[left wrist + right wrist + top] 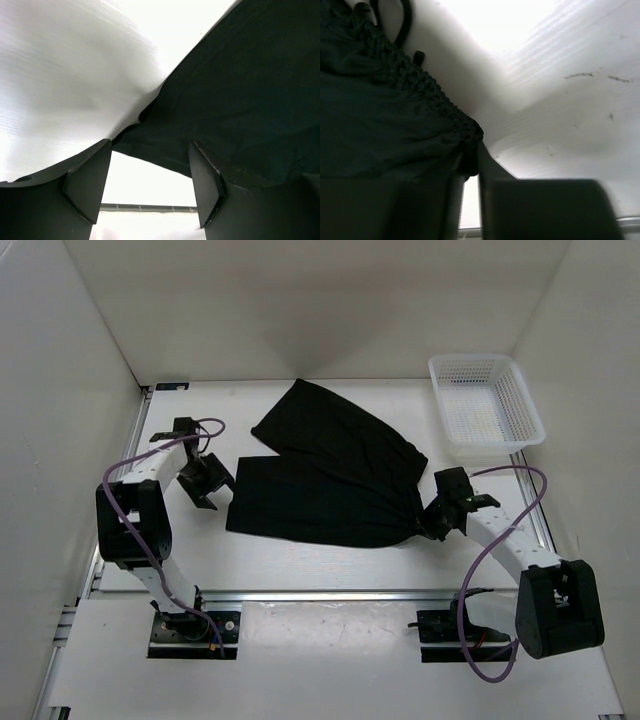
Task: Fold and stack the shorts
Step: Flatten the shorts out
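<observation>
The black shorts (320, 480) lie spread on the white table, waistband to the right and both legs fanning left and back. My left gripper (205, 498) hovers just off the near leg's left hem. In the left wrist view, this gripper (150, 150) is open, with the shorts' edge (240, 90) just past its tips and nothing between them. My right gripper (432, 525) sits at the near right waistband corner, where the cloth bunches. The right wrist view shows its jaws (470, 170) nearly closed, pinching the gathered waistband (380, 115). The drawstring (402, 20) loops beyond.
A white plastic basket (436, 365) stands at the back right of the table, close behind the right arm. White walls close in the table at left, back and right. A metal rail (330, 593) runs along the near edge between the arm bases.
</observation>
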Robot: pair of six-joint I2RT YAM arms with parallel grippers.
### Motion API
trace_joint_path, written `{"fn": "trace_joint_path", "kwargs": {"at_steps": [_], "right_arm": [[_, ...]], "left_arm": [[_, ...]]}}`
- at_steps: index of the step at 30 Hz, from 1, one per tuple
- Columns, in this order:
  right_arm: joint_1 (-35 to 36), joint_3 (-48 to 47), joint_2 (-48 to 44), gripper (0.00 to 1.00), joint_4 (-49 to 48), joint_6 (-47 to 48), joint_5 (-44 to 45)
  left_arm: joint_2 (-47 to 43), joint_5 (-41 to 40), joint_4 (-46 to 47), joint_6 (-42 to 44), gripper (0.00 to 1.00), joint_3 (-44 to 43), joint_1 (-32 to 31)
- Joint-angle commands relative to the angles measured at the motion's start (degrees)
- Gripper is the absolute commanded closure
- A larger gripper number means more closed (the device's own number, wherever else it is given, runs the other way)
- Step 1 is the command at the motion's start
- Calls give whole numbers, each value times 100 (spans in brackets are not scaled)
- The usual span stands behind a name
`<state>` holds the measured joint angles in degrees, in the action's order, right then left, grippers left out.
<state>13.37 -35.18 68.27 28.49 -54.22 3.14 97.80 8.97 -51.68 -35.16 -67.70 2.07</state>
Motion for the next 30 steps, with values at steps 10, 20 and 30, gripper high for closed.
{"fn": "trace_joint_path", "kwargs": {"at_steps": [10,20,30], "right_arm": [[35,-94,-209,53,403,342,284],[35,301,-323,41,-62,-264,-673],[-18,-339,37,99,-126,190,-149]], "left_arm": [[-1527,-46,131,-325,27,1461,-443],[-359,-158,624,-378,14,1173,-602],[-13,-45,537,-378,90,346,-664]]}}
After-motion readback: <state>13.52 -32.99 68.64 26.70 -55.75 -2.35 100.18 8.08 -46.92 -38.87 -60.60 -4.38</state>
